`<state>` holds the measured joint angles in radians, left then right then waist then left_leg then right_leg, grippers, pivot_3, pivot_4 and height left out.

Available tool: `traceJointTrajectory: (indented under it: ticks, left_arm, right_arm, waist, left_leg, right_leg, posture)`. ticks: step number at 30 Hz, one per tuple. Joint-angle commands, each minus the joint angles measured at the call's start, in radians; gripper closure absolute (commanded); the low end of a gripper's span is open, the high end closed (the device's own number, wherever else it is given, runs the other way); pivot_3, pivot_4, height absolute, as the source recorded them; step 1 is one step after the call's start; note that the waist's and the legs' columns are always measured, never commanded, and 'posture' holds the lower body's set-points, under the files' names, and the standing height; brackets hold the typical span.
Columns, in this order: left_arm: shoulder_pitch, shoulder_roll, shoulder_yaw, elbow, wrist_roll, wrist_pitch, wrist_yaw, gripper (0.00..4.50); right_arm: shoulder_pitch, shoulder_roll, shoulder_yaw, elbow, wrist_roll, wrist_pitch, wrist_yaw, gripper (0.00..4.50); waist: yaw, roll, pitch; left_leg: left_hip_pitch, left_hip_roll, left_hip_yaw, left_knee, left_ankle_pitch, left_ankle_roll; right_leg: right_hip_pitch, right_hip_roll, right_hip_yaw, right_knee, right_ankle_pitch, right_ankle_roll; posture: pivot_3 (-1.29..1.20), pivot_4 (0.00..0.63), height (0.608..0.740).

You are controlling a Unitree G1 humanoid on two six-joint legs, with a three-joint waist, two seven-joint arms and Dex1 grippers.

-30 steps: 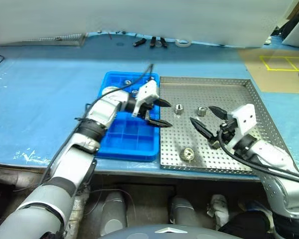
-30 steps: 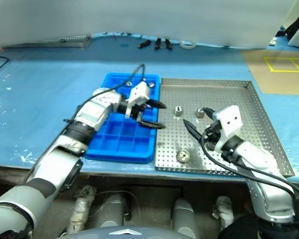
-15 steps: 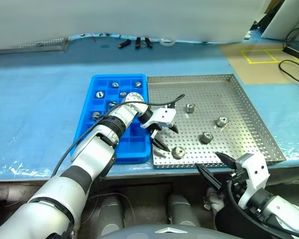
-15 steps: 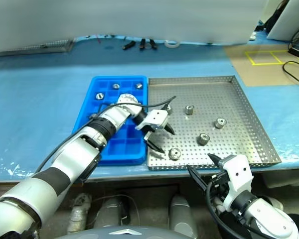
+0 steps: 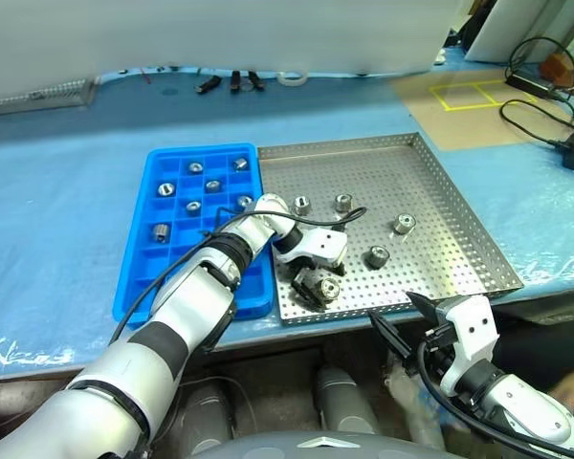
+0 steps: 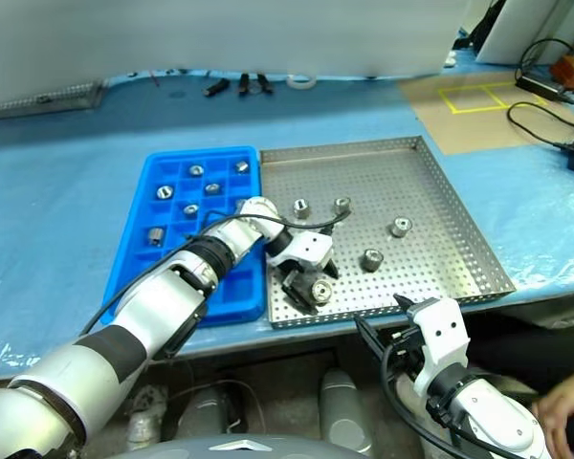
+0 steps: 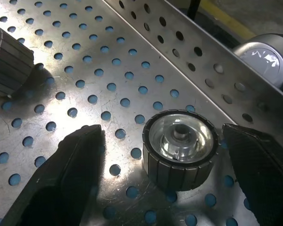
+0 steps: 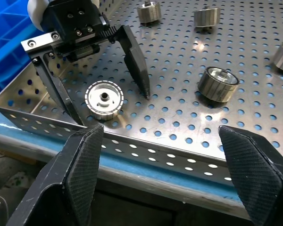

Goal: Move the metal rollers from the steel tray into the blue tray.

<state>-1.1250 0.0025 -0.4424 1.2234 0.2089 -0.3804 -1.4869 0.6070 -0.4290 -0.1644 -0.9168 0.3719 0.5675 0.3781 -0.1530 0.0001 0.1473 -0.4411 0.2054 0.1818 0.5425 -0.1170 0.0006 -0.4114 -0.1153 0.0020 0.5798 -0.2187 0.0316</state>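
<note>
In the steel tray (image 5: 440, 206), the left hand (image 8: 106, 101) is spread wide around one metal roller (image 8: 104, 99), not touching it. The right hand (image 5: 403, 315), spread wide too, holds nothing beside the steel tray.

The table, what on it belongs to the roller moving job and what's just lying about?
Part of the job:
- metal rollers
- steel tray
- blue tray
- left gripper, open around one roller

Lying about:
- small dark tools and a white ring at the table's far edge
- cables
- yellow-taped cardboard sheet
</note>
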Motion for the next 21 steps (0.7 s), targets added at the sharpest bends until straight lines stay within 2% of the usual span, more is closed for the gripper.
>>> traceJointTrajectory:
  ticks: [1,4,6,8,11,14,21]
  left_arm:
    - [0.006,0.006,0.001,0.004,0.023,-0.02,0.012,0.17]
    - [0.013,0.003,0.011,0.001,0.02,-0.019,0.01,0.73]
    - [0.016,-0.004,0.021,-0.005,0.012,-0.015,0.024,1.32]
    - [0.016,-0.01,0.025,-0.005,0.012,-0.008,0.032,1.32]
    - [0.016,-0.007,0.03,-0.004,0.011,-0.009,0.016,1.85]
    - [0.015,-0.005,0.037,-0.006,0.012,-0.01,0.05,2.71]
    - [0.007,0.018,0.095,-0.027,-0.04,0.045,-0.003,2.71]
  right_arm:
    - [0.007,0.008,0.009,-0.016,-0.012,-0.033,-0.004,0.41]
    - [0.01,0.008,0.018,-0.009,-0.022,-0.046,-0.003,0.41]
    - [-0.005,0.005,0.022,0.003,-0.026,-0.048,-0.003,0.41]
    - [-0.017,0.002,0.022,0.013,-0.028,-0.049,-0.001,0.41]
    - [-0.03,-0.001,0.023,0.029,-0.032,-0.052,0.003,0.41]
    - [-0.036,-0.002,0.028,0.033,-0.036,-0.052,0.004,0.41]
    - [-0.06,-0.011,0.037,0.031,-0.041,-0.043,0.007,0.41]
  waist:
    - [-0.006,0.0,0.0]
    - [-0.017,0.0,0.0]
    - [-0.027,0.0,0.0]
    - [-0.032,0.0,0.0]
    - [-0.041,0.0,0.0]
    - [-0.052,0.0,0.0]
    - [-0.055,0.0,0.0]
  left_leg:
    - [0.001,0.0,0.0,0.0,-0.001,0.0]
    - [0.002,0.0,0.0,0.001,-0.001,0.001]
    - [0.002,-0.001,0.0,0.002,-0.002,0.002]
    - [0.002,-0.001,-0.001,0.003,-0.002,0.003]
    - [0.002,-0.003,-0.001,0.003,-0.003,0.004]
    - [0.002,-0.004,-0.001,0.004,-0.003,0.005]
    - [0.002,-0.004,-0.001,0.004,-0.004,0.005]
  right_leg:
    - [0.002,0.0,0.0,-0.001,0.0,0.0]
    - [0.006,-0.001,-0.002,-0.003,0.0,0.0]
    - [0.007,-0.003,-0.002,-0.003,0.0,0.0]
    - [0.007,-0.004,-0.002,-0.003,0.0,0.0]
    - [0.007,-0.008,-0.002,-0.003,0.0,0.0]
    - [0.008,-0.009,-0.003,-0.003,0.0,0.0]
    - [0.008,-0.009,-0.003,-0.004,0.0,0.0]
  posture:
    - [-0.72,0.15,0.74]
    - [-0.72,0.15,0.74]
    - [-0.71,0.15,0.74]
    - [-0.71,0.15,0.74]
    - [-0.71,0.15,0.74]
    - [-0.7,0.15,0.74]
    - [-0.66,0.15,0.74]
